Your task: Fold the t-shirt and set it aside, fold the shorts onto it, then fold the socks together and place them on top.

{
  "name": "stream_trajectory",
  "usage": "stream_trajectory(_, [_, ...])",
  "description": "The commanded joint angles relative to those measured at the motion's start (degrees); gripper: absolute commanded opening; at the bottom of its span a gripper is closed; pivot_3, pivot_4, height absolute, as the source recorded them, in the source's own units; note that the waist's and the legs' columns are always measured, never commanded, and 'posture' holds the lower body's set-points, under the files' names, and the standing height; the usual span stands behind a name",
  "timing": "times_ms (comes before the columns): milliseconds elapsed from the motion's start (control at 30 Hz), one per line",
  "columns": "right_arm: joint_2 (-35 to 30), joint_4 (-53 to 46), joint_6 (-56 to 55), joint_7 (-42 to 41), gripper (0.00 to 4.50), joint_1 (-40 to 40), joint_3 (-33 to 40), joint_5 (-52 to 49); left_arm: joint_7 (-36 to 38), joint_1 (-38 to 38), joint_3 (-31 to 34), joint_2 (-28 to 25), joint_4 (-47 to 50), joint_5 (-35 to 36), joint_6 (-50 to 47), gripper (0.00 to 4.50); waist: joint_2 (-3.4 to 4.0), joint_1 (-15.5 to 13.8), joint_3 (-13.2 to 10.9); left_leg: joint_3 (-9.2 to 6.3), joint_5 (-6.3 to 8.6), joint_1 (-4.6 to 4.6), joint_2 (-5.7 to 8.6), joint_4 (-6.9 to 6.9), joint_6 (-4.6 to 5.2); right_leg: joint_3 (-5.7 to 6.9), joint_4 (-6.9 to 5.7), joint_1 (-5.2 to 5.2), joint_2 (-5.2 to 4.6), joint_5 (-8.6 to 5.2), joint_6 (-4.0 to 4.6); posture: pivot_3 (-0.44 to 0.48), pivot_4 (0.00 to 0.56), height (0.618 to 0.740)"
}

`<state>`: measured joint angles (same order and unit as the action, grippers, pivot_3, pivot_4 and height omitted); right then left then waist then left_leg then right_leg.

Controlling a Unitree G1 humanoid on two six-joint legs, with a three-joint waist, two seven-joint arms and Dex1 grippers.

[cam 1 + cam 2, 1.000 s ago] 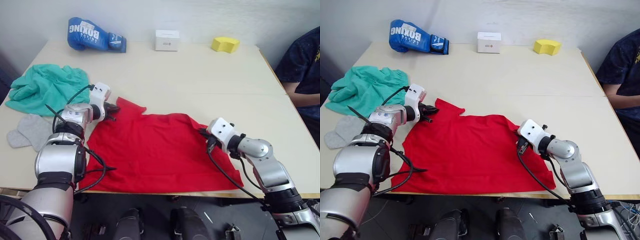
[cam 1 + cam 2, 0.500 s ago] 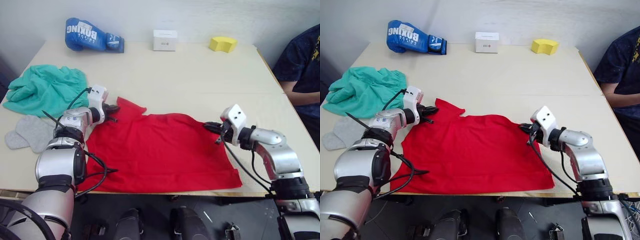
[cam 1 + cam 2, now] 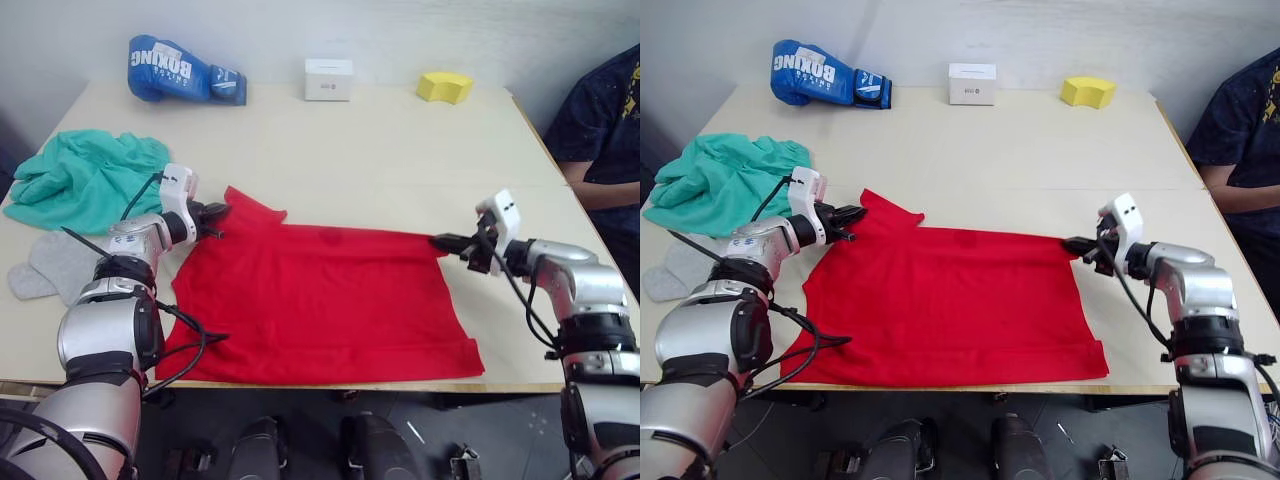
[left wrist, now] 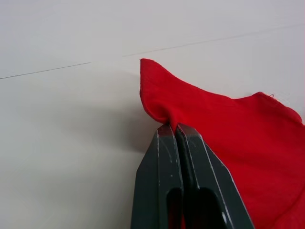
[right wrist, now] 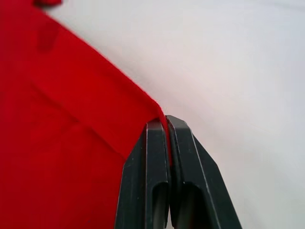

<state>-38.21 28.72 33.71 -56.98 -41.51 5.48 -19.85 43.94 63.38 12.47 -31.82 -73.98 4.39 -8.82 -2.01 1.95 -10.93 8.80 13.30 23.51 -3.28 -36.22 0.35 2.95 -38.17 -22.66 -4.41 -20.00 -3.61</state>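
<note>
1. Lying spread across the middle of the table (image 3: 400, 150), reaching its near edge: one red t-shirt (image 3: 320, 300), pulled flat between two grippers.
2. One left gripper (image 3: 212, 214), fingers pinched tight on a far corner of the t-shirt toward the table's left edge; the wrist view shows a small peak of cloth standing up just past the fingertips (image 4: 167, 131).
3. One right gripper (image 3: 444, 240), fingers clamped on the opposite far corner of the t-shirt, toward the right edge; the wrist view shows the red hem caught between the two pads (image 5: 155, 129).
4. One pair of teal shorts (image 3: 85, 178), bunched in a heap at the left edge, just beyond the left gripper and apart from the t-shirt.
5. Grey socks (image 3: 55, 265), lying flat at the left edge, nearer than the shorts and just beside them; two pieces appear to overlap, though the count is hard to confirm.
6. One blue boxing glove (image 3: 180, 70) at the far left corner.
7. One small white box (image 3: 329, 79) at the middle of the far edge.
8. One yellow block (image 3: 447, 87) toward the far right corner.
9. Table: pale beige top, set against a plain light wall (image 3: 400, 25).
10. One person in a dark blue top (image 3: 605, 120), at the right edge.
</note>
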Motion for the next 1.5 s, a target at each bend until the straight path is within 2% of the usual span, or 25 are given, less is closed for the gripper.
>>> stream_trajectory(33, [-1.0, 1.8, 2.8, -2.7, 0.00, -3.3, 0.9, -1.7, 1.4, -0.2, 0.9, -1.7, 3.0, 1.4, 0.1, 0.02, 0.00, 0.0, 0.0, 0.00, 0.00, 0.00, 0.00, 0.01, -0.01, -0.02, -0.01, -0.01, 0.00, 0.00, 0.00, 0.000, 0.150, 0.740])
stream_trajectory(300, [-2.1, 1.8, 7.6, -8.2, 0.00, -6.0, -1.0, -2.0, 6.3, -3.0, 0.9, -3.1, 8.6, 3.0, -0.6, 0.02, 0.00, -0.1, 0.0, 0.03, 0.02, 0.20, 0.00, -0.02, 0.02, -0.03, 0.04, -0.17, -0.01, 0.00, 0.00, 0.000, 0.150, 0.740])
stream_trajectory(567, [-4.3, 0.6, 10.9, -10.8, 0.00, -4.1, -1.3, -2.1, 11.8, -13.5, 1.5, -6.8, 24.6, 7.6, -9.7, 0.02, 0.01, 0.3, 0.0, 0.02, 0.03, 0.22, -0.01, 0.01, 0.01, -0.14, 0.04, -0.19, -0.02, 0.00, 0.00, 0.000, 0.150, 0.740])
stream_trajectory(800, [-3.6, -2.2, 9.6, -10.6, 0.00, -0.8, -2.5, -1.3, 11.0, -22.2, 1.6, -7.3, 37.2, 10.4, -15.7, 0.02, 0.01, 0.1, 0.0, -0.09, 0.02, 0.22, -0.01, -0.03, 0.02, -0.37, -0.03, -0.16, -0.06, 0.00, 0.01, 0.000, 0.150, 0.740])
stream_trajectory(900, [-3.2, -6.2, 9.9, -10.9, 0.00, 3.5, -3.9, -1.5, 9.4, -26.2, 1.0, -6.8, 42.6, 10.6, -17.3, 0.02, 0.01, 0.0, 0.0, -0.10, 0.02, 0.22, -0.01, -0.02, 0.02, -0.40, -0.03, -0.15, -0.07, 0.00, 0.01, 0.000, 0.150, 0.740])
stream_trajectory(1100, [-2.3, -8.2, 5.1, -7.7, 0.00, 7.4, -3.4, -0.4, 7.3, -31.5, 1.6, -7.3, 49.3, 12.0, -21.5, 0.02, 0.02, 0.1, 0.0, -0.12, 0.01, 0.21, -0.01, -0.03, 0.04, -0.41, -0.03, -0.13, -0.07, 0.02, 0.03, 0.000, 0.150, 0.740])
stream_trajectory(1133, [-2.4, -8.5, 6.0, -7.7, 0.00, 7.7, -3.7, -0.7, 7.3, -32.3, 1.4, -7.6, 50.6, 12.1, -22.3, 0.21, 0.02, 0.1, 0.0, -0.12, 0.01, 0.19, -0.01, -0.03, 0.04, -0.42, -0.05, -0.12, -0.07, 0.02, 0.03, 0.000, 0.150, 0.740])
stream_trajectory(1233, [-3.2, -10.8, 7.0, -8.5, 0.66, 9.1, -3.7, -1.8, 10.9, -34.4, 0.2, -9.6, 55.4, 14.5, -27.6, 0.94, 0.02, 0.2, 0.0, -0.16, -0.02, 0.13, -0.02, 0.02, 0.00, -0.40, -0.05, -0.07, -0.07, 0.03, 0.06, 0.000, 0.150, 0.740])
stream_trajectory(1300, [-3.3, -11.3, 5.0, -6.6, 1.27, 9.6, -2.8, -0.9, 13.3, -34.8, -0.4, -11.4, 56.9, 15.7, -30.2, 1.54, 0.02, 0.1, 0.0, -0.22, -0.03, 0.12, -0.03, 0.07, -0.03, -0.35, -0.02, -0.05, -0.07, 0.03, 0.08, 0.000, 0.150, 0.740])
stream_trajectory(1400, [-4.9, -12.5, -1.5, -6.1, 2.40, 11.5, -1.2, 0.3, 13.3, -30.9, -0.5, -14.1, 52.5, 15.6, -33.8, 2.52, 0.02, 0.0, 0.0, -0.25, -0.02, 0.12, -0.03, 0.08, -0.06, -0.33, 0.01, -0.04, -0.08, 0.03, 0.10, 0.000, 0.150, 0.740])
stream_trajectory(1500, [-6.9, -14.2, -8.6, -7.2, 3.39, 13.9, -0.6, 1.3, 12.7, -24.6, -1.3, -13.8, 46.0, 15.2, -34.5, 3.44, 0.02, -0.5, 0.0, -0.31, 0.00, 0.13, -0.01, 0.06, -0.06, -0.26, 0.08, 0.01, -0.09, 0.05, 0.13, 0.000, 0.150, 0.740])
